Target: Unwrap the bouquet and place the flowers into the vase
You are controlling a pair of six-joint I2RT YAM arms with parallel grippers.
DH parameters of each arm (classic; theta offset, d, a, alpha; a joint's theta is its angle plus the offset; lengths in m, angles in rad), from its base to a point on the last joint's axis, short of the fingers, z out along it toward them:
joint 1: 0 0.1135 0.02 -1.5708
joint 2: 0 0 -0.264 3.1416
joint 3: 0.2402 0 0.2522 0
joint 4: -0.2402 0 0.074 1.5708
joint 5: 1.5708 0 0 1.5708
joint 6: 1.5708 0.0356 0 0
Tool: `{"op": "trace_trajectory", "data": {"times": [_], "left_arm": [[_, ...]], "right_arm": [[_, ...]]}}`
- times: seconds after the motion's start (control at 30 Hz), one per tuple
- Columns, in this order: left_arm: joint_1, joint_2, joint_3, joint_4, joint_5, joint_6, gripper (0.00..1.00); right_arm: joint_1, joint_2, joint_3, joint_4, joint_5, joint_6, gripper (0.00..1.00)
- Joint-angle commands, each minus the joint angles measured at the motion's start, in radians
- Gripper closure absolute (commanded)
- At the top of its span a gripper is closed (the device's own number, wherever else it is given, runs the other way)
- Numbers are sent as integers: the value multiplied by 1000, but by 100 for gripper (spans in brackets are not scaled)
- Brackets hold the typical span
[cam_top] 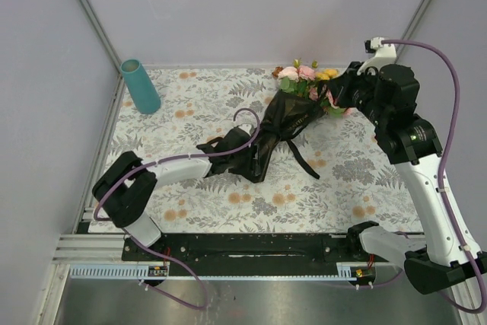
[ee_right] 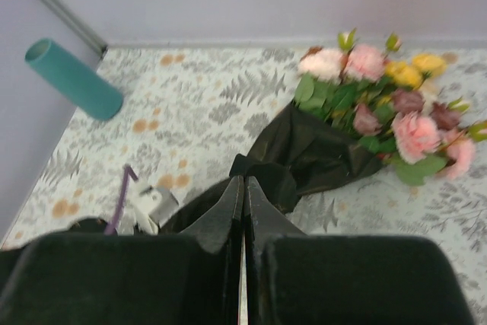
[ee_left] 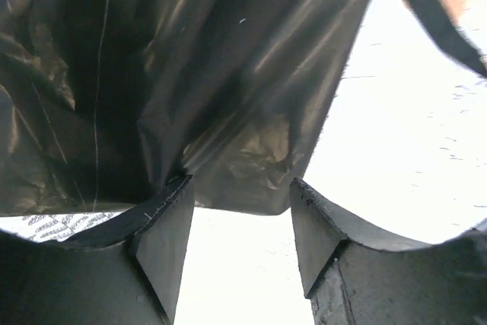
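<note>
**Bouquet not yet unwrapped, vase without flowers**

The bouquet (cam_top: 293,112) lies on the desk (cam_top: 228,97) in its black paper (ee_left: 190,74). The left fingers (ee_left: 163,218) stand apart, with the paper's edge just past their tips. The right fingers (ee_right: 221,218) are pressed together and empty, the wrap just ahead. The vase (cam_top: 141,87) stands well beyond both. Unwrapping and placing all remain.

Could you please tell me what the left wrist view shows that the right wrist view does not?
Left wrist only: the left gripper, jaws apart, at the edge of the black paper. Right wrist only: the vase, the flowers and the shut right gripper. Both: the black paper and the floral tablecloth.
</note>
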Motion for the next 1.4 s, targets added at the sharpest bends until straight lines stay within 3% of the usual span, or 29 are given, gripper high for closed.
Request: {"op": "trace_trajectory", "data": {"times": [0.0,0.13,0.2,0.3,0.4,0.53,0.67,0.9,1.13,1.2,1.3,1.37], "left_arm": [[-13,-170,34,45,16,58,40],[-19,-283,71,74,48,156,29],[-20,-314,65,152,111,251,27],[-57,-382,-68,434,157,412,25],[-101,-416,-169,689,176,563,12],[-117,-354,-97,694,251,673,8],[-123,-261,-25,706,179,724,8],[-131,-137,25,795,188,781,9],[-131,-29,71,875,205,758,22],[-132,-18,75,882,199,756,37],[-131,-27,66,912,199,740,75],[-132,-46,58,907,194,726,90]], "right_arm": [[-4,-45,-117,-16,-178,54,100],[-4,-96,-190,7,-244,90,100],[-4,-114,-214,25,-282,114,100],[-4,-157,-268,95,-374,191,100],[-4,-193,-314,163,-445,269,100],[-4,-229,-351,226,-480,336,100],[-4,-252,-363,249,-514,369,100],[-4,-280,-377,274,-531,395,100],[-4,-286,-391,298,-539,413,100],[-4,-289,-398,301,-534,413,100],[-4,-295,-414,294,-516,400,100],[-4,-303,-429,284,-490,387,100]]}}
